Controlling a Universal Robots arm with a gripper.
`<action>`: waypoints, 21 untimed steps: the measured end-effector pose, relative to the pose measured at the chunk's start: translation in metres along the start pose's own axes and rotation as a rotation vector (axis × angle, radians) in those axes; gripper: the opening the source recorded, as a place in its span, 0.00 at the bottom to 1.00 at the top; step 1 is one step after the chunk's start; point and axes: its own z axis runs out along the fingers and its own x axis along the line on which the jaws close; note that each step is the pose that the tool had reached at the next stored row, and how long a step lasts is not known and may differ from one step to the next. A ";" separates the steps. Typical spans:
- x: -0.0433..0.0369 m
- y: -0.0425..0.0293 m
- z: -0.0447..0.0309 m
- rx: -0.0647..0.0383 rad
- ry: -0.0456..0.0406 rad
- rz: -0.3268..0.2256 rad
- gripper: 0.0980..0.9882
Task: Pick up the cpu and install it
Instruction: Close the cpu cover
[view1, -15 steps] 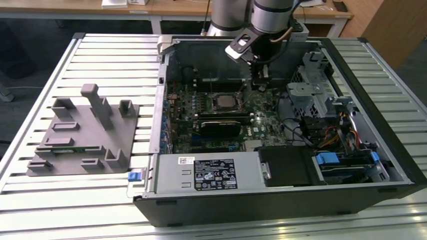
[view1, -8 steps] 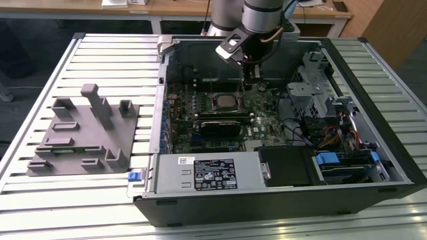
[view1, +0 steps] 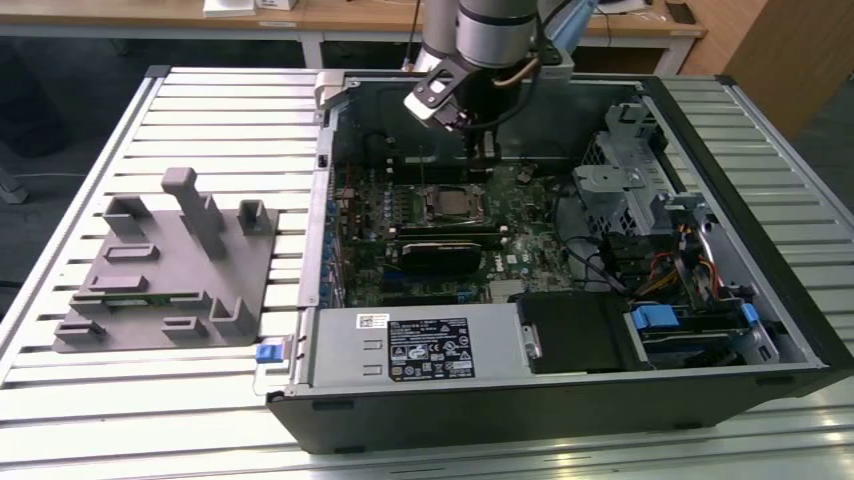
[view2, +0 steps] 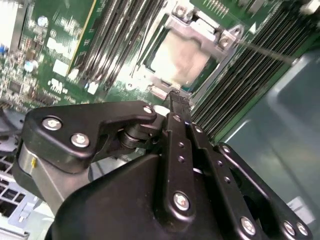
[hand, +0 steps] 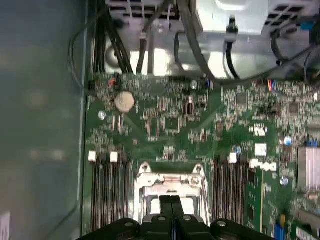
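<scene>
Cpu (view2: 186, 56) flat in socket frame (view2: 222, 41), pale top upward, gripper (view2: 176, 102) pinched together, empty, close above.

light: even, bright | wrist views: soft, perhaps motion blur | shadows: faint

Robotics lab or test workshop indicated. Open computer case (view1: 561, 415) laid on slatted aluminium table (view1: 134, 420), frame centre. Grey moulded fixture (view1: 160, 285) placed at left. Robot arm (view1: 494, 25) seen top centre. Wooden desks (view1: 360, 15) ranged along top edge.
</scene>
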 end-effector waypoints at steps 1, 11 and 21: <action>0.0001 -0.0030 0.0003 0.000 0.0000 0.000 0.03; -0.0007 -0.0254 0.0045 0.000 -0.0001 0.000 0.03; -0.0021 -0.0392 0.0179 0.000 0.0001 0.000 0.03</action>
